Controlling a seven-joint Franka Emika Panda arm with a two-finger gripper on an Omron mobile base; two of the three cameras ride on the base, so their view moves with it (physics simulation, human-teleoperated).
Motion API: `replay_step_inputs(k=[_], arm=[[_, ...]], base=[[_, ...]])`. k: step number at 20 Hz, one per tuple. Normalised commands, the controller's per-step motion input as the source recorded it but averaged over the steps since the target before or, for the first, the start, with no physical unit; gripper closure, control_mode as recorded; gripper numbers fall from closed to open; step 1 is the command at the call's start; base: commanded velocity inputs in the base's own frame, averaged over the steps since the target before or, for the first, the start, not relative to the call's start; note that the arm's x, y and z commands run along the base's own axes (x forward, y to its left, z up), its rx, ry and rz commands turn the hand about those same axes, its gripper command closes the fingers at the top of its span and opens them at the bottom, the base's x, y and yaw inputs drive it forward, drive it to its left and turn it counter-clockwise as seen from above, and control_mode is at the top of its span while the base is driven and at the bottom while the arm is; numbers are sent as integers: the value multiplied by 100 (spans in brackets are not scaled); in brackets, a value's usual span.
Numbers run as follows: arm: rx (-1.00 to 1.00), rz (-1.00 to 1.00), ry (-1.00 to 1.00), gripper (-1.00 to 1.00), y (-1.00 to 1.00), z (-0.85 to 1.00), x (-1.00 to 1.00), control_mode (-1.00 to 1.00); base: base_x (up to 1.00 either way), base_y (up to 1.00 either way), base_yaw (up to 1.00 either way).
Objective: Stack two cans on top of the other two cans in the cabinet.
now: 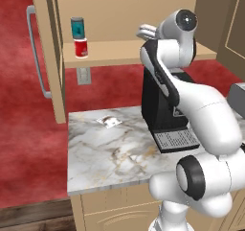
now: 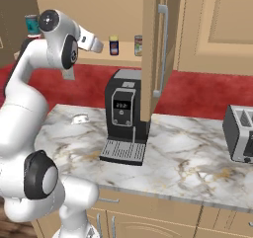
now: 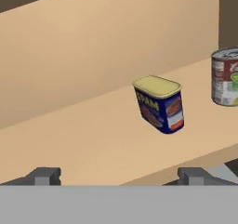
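On the cabinet (image 1: 57,57) shelf, over at the left end by the door with the grey bar handle (image 1: 36,52), the teal can (image 1: 77,27) sits stacked right on top of the red can (image 1: 81,48). Further along the same board the dark blue can (image 3: 159,104) stands alone with its yellow lid up, and the pale silvery can (image 3: 225,76) stands apart from it, closer to the other door (image 2: 150,54). The gripper (image 3: 118,175) hangs in front of the shelf edge facing the blue can, fingers (image 3: 44,175) spread wide with nothing between them, above the marble counter (image 1: 115,148) and the black coffee machine (image 2: 124,118).
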Motion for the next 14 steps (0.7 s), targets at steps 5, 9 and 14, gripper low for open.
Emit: replay_step_inputs(k=[5,9,14], arm=[[-1,-5,4,-100,-45,0,-3,-100],[-1,0,2,-100,-40,-1,-2,-100],[0,0,0,-100,-38,-13,-2,-100]], base=[[0,0,0],[0,0,0],[0,0,0]])
